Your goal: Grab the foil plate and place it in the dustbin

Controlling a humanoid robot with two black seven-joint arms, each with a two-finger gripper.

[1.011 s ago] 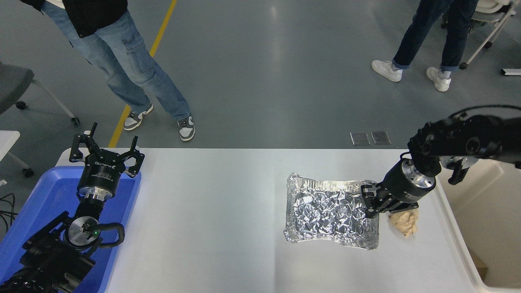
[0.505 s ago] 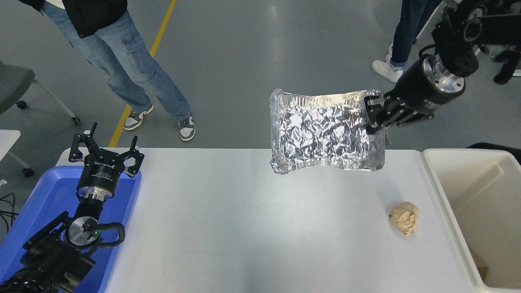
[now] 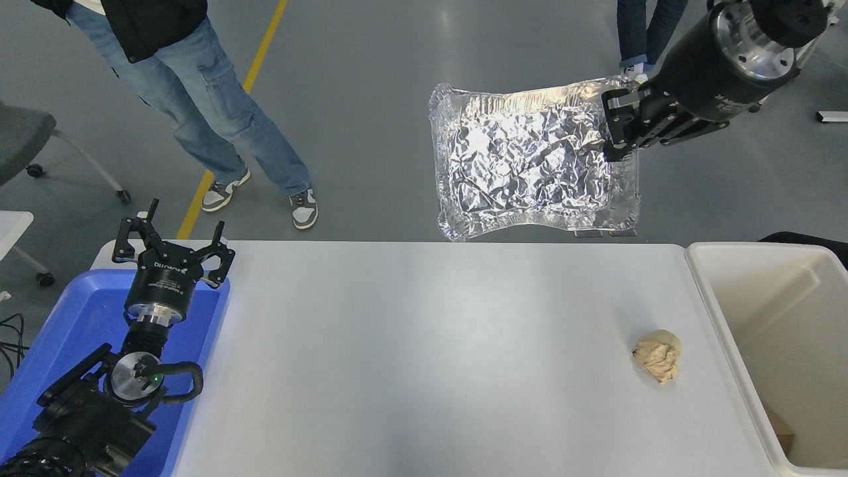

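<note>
Higher still goes the foil plate (image 3: pixel 530 162), right gripper (image 3: pixel 616 132) jaws clamping its edge; dustbin (image 3: pixel 742 311) swing next

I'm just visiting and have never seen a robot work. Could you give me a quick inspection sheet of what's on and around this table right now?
Surface: white table, mostly bare.
Job's things: foil plate held in the air beyond the table's far edge; dustbin at the table's right end, a brown scrap low inside.
Clutter: paper ball on the table near the dustbin; blue tray at left.
Grippers: right gripper shut on the plate's right rim; left gripper open, parked over the tray.
Cables: black wires at the left edge.
Surroundings: grey floor, yellow line, two people standing, chair.
</note>
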